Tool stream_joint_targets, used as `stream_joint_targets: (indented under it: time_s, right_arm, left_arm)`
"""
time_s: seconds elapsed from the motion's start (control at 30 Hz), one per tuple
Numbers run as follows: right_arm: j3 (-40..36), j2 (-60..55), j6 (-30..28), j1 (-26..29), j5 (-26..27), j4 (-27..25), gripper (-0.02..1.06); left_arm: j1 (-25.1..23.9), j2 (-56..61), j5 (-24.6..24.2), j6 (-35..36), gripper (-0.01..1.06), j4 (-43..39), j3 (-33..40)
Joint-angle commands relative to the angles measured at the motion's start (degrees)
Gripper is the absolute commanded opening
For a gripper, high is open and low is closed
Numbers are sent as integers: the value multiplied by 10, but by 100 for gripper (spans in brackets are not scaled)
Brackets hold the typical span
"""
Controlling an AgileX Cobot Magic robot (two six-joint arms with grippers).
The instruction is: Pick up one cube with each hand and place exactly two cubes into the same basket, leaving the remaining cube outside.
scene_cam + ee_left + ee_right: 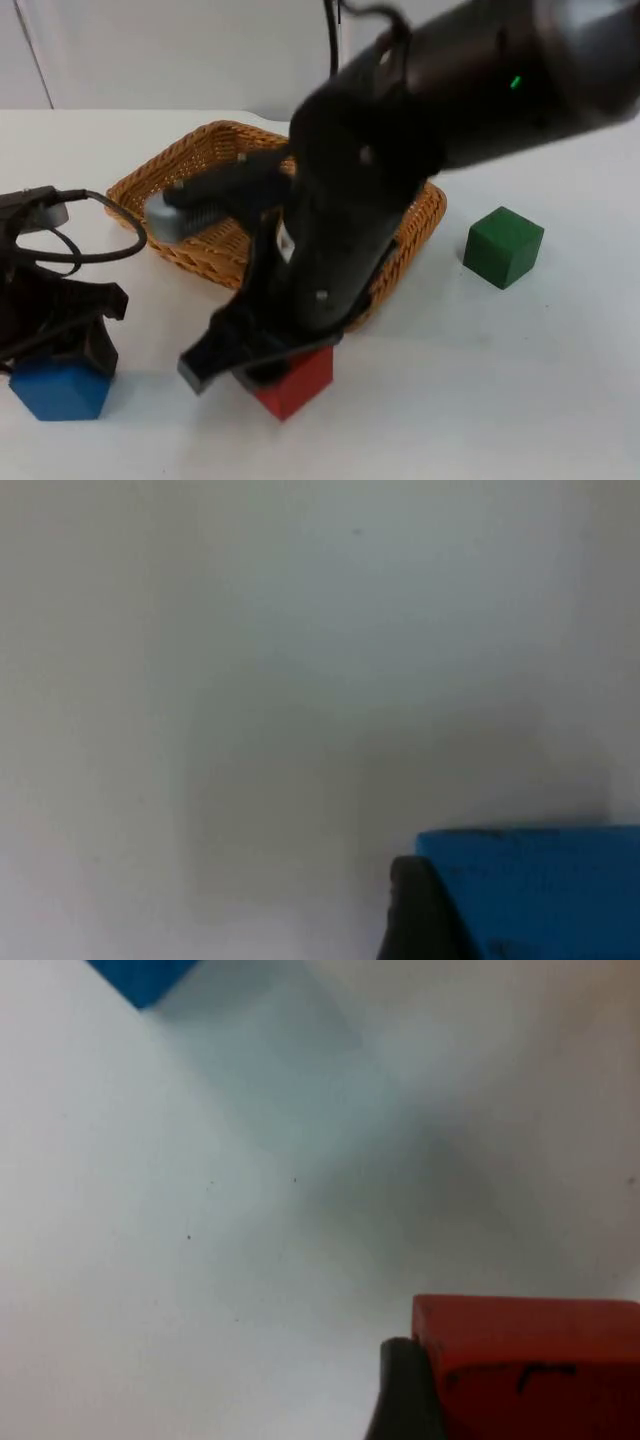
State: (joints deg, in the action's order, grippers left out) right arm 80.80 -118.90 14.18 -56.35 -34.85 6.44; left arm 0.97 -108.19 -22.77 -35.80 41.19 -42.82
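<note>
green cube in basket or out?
Out: the green cube sits on the white table, right of the wicker basket.

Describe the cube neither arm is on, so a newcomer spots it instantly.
Start at the wicker basket in the middle of the white table. On its right-arm side, apart from the rim, sits the green cube, alone and untouched; the red and blue cubes each have a gripper over them.
</note>
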Motion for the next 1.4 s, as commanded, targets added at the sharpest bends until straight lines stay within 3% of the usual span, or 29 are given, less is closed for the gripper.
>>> stream_joint_targets:
  time_s: [0.0,0.27,0.4,0.57,0.9,1.37]
  right_arm:
    - [3,27,-3,-3,-11,6,0]
    - [3,80,-16,-3,-32,9,0]
    - [3,119,-27,-2,-50,9,0]
    - [3,140,-34,-2,-63,11,0]
    - [3,147,-37,-2,-68,10,0]
    - [3,147,-37,-2,-73,10,0]
  left_arm:
    - [4,27,-18,1,0,4,2]
    - [4,126,-49,35,0,-24,2]
    - [4,218,-66,100,0,-95,2]
    - [4,271,-83,123,0,-118,2]
    - [4,312,-113,123,0,-122,2]
    - [4,312,-114,123,0,-122,2]
